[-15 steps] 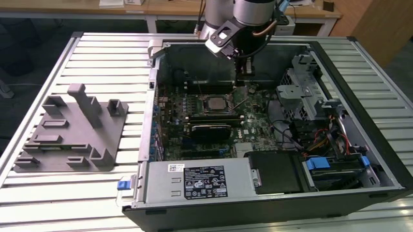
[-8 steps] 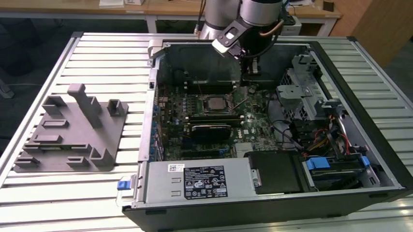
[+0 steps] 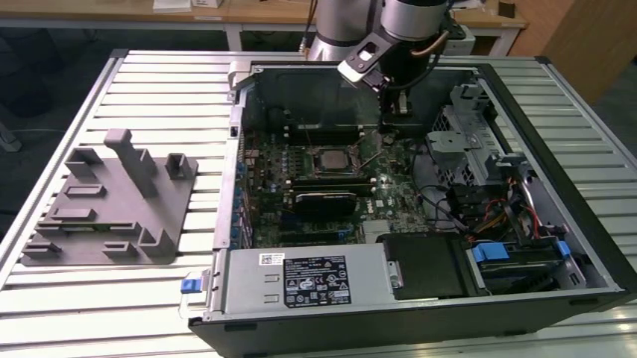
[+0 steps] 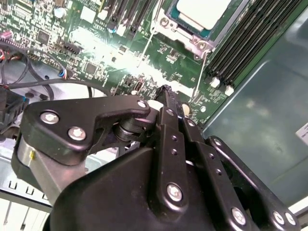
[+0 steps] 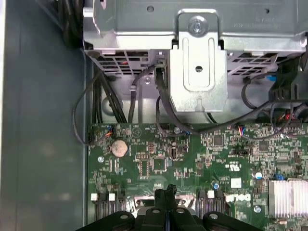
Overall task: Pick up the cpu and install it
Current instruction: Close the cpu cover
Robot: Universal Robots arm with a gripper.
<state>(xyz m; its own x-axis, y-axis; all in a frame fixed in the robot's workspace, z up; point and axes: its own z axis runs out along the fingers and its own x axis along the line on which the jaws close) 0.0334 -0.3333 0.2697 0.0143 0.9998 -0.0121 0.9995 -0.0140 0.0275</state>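
Black gripper (image 4: 166,92) has its jaws pressed together, empty, near the cpu (image 4: 202,12) lying in its socket (image 4: 166,23).

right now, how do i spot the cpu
Inside the open black computer case lies a green motherboard. Near its middle sits the cpu, a flat square chip in a metal frame, pale silver unlike the long dark memory slots beside it.

The cpu (image 4: 201,10) runs past the edge in the second wrist view. In the first wrist view, the claw (image 5: 166,192) is cropped too.
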